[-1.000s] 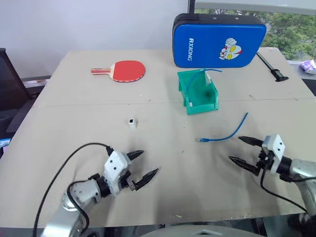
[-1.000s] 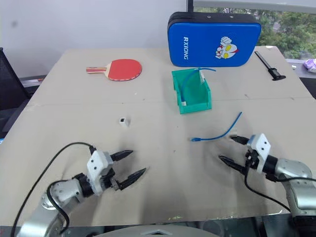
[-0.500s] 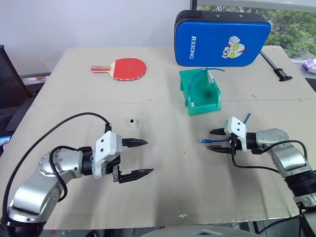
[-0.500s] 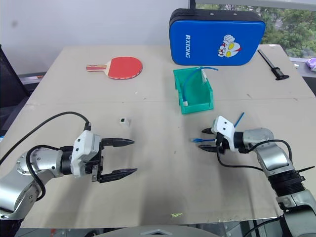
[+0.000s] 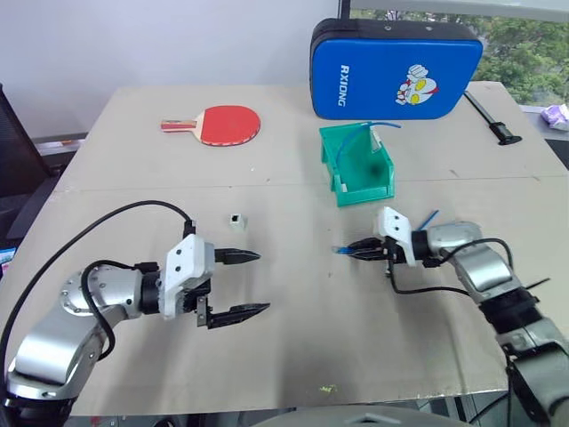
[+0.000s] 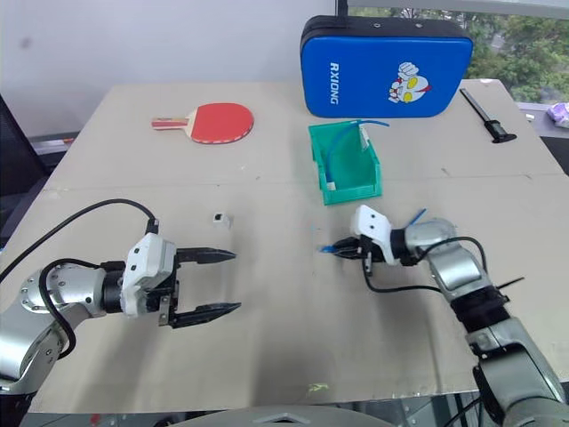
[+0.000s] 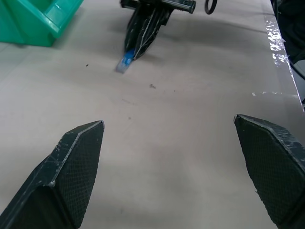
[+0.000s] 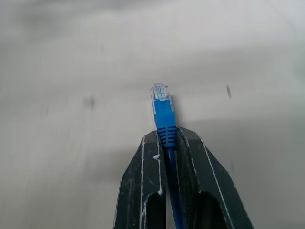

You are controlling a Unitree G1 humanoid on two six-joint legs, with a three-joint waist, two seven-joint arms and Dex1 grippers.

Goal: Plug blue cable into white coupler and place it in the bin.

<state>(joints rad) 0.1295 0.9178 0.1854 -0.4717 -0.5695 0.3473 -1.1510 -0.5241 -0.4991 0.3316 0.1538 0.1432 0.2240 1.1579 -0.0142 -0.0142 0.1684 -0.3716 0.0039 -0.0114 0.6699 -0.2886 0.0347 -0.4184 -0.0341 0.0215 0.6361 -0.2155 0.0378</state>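
Observation:
The blue cable (image 5: 340, 251) is pinched just behind its clear plug (image 8: 161, 102) by my right gripper (image 5: 357, 250), which is shut on it low over the table; the cable's tail (image 5: 429, 217) sticks out behind the wrist. The white coupler (image 5: 236, 221) stands alone on the table, left of the plug and just beyond my left gripper (image 5: 260, 283). That gripper is open and holds nothing, its fingers pointing right toward the plug (image 7: 125, 62). The teal bin (image 5: 333, 147) sits farther back, beyond the right gripper.
Inside the bin arches another thin blue cable (image 5: 360, 133). A red table tennis paddle (image 5: 227, 124) lies at the back left. A blue padded case (image 5: 396, 69) stands behind the bin, and a black tool (image 5: 491, 116) lies at the back right.
My right gripper swung left to the cable, shut on it behind the plug and moved it leftward. My left gripper rose a little and turned toward the right, staying open.

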